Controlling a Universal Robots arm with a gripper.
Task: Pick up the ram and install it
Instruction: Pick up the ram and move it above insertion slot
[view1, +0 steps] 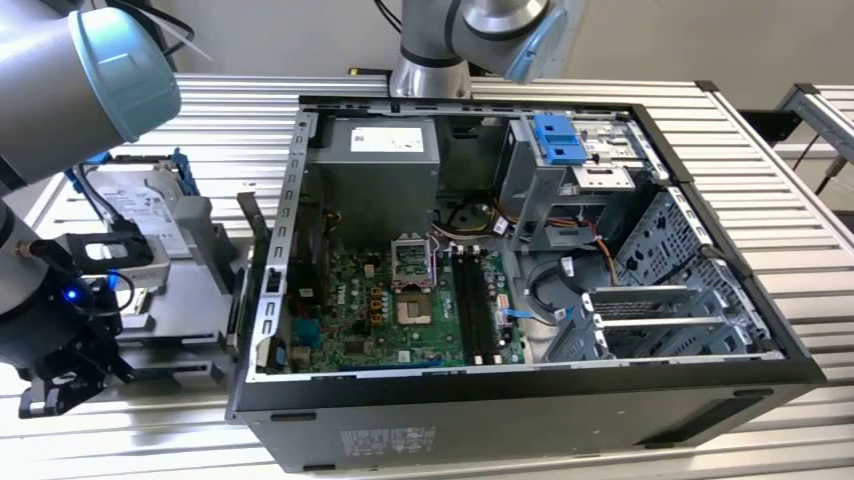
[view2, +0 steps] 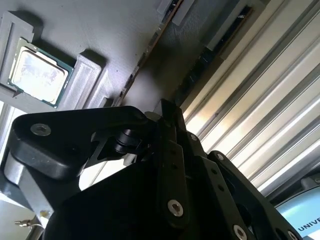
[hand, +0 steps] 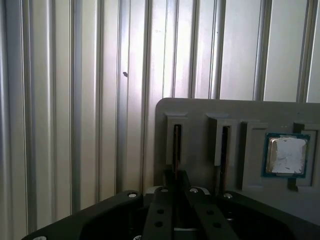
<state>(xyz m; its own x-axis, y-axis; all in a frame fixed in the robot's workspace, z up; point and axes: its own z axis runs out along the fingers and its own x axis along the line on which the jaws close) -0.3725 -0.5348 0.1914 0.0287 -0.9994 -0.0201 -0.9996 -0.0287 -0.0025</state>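
Black fingers (hand: 169, 186) tight together and empty, in line with the ram (hand: 176, 144) upright in its grey tray (hand: 200, 107) slot.

Straight ahead of my gripper (hand: 175, 176) the ram (hand: 176, 143) stands in a slot of the tray (hand: 200, 107). Beside it stands a second stick (hand: 223, 145), then the processor (hand: 286, 155). The tray lies on the table (hand: 75, 100), beside the computer case (view1: 467, 410).

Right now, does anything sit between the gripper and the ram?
Nothing visible does. In the first wrist view the gripper is lined up close to the ram, which stands edge-on in a slot of the gray holder.
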